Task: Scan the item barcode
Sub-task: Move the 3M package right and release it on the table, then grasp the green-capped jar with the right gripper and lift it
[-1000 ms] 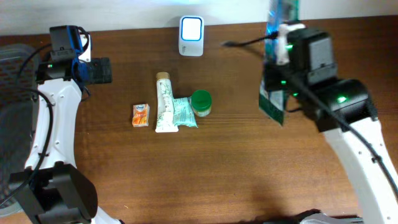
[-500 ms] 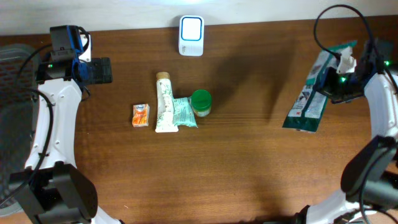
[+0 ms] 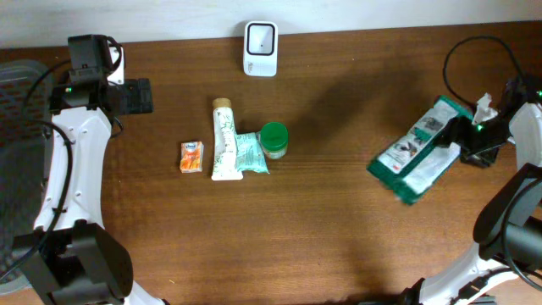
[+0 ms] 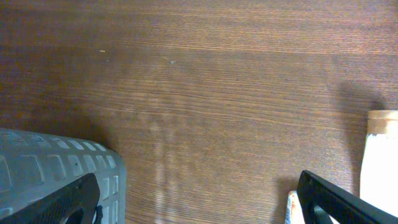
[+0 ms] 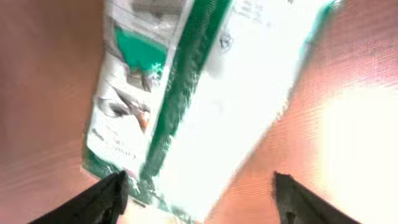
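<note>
Since the earlier overhead pictures the green-and-white packet [image 3: 419, 161] has come down from the air to the right of the scanner, out to the right of the table [image 3: 339, 229], and now lies flat there on a slant, its printed face up. It is well apart from the scanner [image 3: 260, 48], which stands at the far edge with its window no longer lit blue.

In the right wrist view the right gripper [image 5: 199, 183] has its two fingers spread wide with the blurred packet [image 5: 205, 93] below and between them. They do not appear to pinch it, so I judge the packet has just been let go. That placing suggests its scan is done and that side of the table serves as the finished pile.

Nearer the middle, a tube [image 3: 223, 140], a mint-coloured pouch [image 3: 251, 155], a green-lidded jar [image 3: 273, 140] and an orange sachet [image 3: 192, 158] lie in a cluster, probably waiting their turn.

At the far left, the left gripper [image 4: 196, 193] hangs over bare wood beside a grey basket [image 4: 56, 168]. Its fingers are fully apart and hold nothing.
</note>
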You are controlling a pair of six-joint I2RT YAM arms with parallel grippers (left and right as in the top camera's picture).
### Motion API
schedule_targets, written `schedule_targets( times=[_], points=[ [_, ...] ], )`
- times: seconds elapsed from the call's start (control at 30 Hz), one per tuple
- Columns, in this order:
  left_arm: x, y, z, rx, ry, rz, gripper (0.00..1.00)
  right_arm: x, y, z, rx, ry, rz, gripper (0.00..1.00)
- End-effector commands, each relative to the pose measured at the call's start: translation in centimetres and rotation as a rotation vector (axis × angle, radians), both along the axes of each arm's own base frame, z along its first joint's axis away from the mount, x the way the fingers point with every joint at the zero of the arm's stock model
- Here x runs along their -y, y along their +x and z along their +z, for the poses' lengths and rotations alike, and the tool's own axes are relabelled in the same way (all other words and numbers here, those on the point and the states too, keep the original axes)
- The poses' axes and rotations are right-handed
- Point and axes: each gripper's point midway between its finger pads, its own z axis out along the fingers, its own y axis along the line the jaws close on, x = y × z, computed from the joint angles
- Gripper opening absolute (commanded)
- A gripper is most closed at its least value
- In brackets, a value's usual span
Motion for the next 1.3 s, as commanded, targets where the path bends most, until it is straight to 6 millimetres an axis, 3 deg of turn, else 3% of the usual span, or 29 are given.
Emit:
schedule_targets(
  times=[0.0, 0.1, 0.2, 0.23, 0.3, 0.4, 0.47, 0.63, 0.7, 0.77, 0.87, 1.13, 1.27],
  points=[
    [-0.2, 0.3, 0.2, 0.003, 0.014, -0.004, 0.99, 0.2, -0.8, 1.8, -0.049, -0.008, -0.012, 0.8],
    [-0.2, 0.3, 0.2, 0.003, 0.014, -0.004, 0.99, -1.8, -2.1, 5.9, -0.126, 0.034, 0.006, 0.93],
    [-0.2, 0.3, 0.2, 0.003, 0.014, -0.004, 0.99, -6.5, -0.4, 9.2, -0.104, 0.017, 0.152, 0.99],
    [-0.2, 0.3, 0.2, 0.003, 0.014, -0.004, 0.99, -8.5, 0.7, 9.6, -0.074, 0.014, 0.208, 1.0],
    [-0.2, 0.3, 0.2, 0.003, 0.014, -0.004, 0.99, -15.5, 4.3, 10.3, 0.074, 0.061, 0.375, 0.98],
    [-0.2, 0.3, 0.2, 0.003, 0.014, -0.004, 0.99, -23.2, 6.7, 11.4, 0.221, 0.136, 0.534, 0.98],
    [-0.2, 0.3, 0.2, 0.003, 0.014, -0.004, 0.99, -26.6, 7.6, 11.6, 0.26, 0.112, 0.55, 1.0],
    [-0.2, 0.3, 0.2, 0.003, 0.013, -0.005, 0.99, -32.1, 8.9, 10.7, 0.288, -0.05, 0.42, 0.93],
    [-0.2, 0.3, 0.2, 0.003, 0.014, -0.004, 0.99, -35.2, 8.8, 8.3, 0.249, -0.028, 0.418, 0.89],
    [-0.2, 0.3, 0.2, 0.003, 0.014, -0.004, 0.99, -37.2, 8.4, 5.8, 0.203, -0.02, 0.434, 0.88],
    [-0.2, 0.3, 0.2, 0.003, 0.013, -0.005, 0.99, -39.7, 8.5, 3.6, 0.203, -0.011, 0.479, 0.88],
    [-0.2, 0.3, 0.2, 0.003, 0.013, -0.005, 0.99, -41.0, 7.5, 0.1, 0.131, -0.026, 0.514, 0.82],
    [-0.2, 0.3, 0.2, 0.003, 0.013, -0.005, 0.99, -40.4, 7.2, -1.2, 0.102, -0.067, 0.539, 0.75]
  ],
)
